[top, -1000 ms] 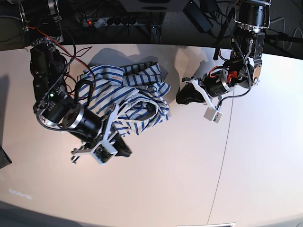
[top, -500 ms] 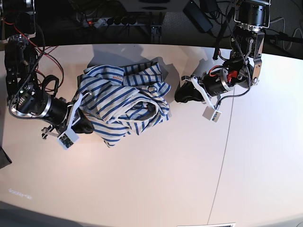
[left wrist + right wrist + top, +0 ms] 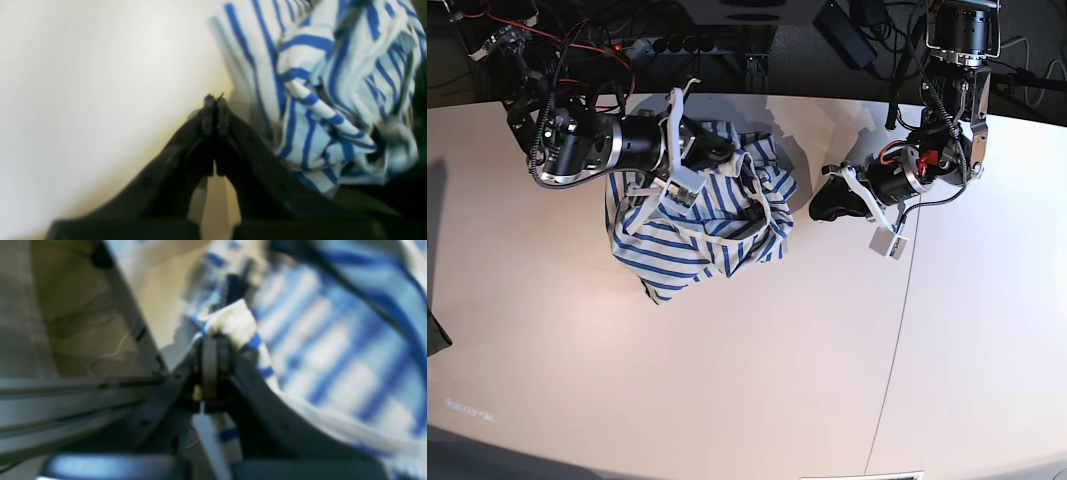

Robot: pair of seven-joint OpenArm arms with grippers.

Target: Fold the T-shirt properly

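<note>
Sprawling under everything is the big pale white tabletop (image 3: 757, 370), and my soft cream T-shirt with narrow blue stripes (image 3: 689, 235) sits bunched in a crumpled heap just left of centre in the base view, nowhere near folded. Part of that heap is lifted up toward my right arm, which reaches across the top of the pile from the left edge. My right gripper (image 3: 213, 340) has its dark fingers pressed together on a wad of cream fabric with a blue stripe, so it's pinching the shirt; the rest of the cloth drapes off to the right in that blurry wrist view. My left gripper (image 3: 214, 98) is hovering over the bare table just beside the shirt's right edge, jaws squeezed fully together with nothing between them, and the striped folds fill the upper right of its wrist view. In the base view that left gripper (image 3: 832, 203) shows as a dark lump close to the cloth, apart from it.
</note>
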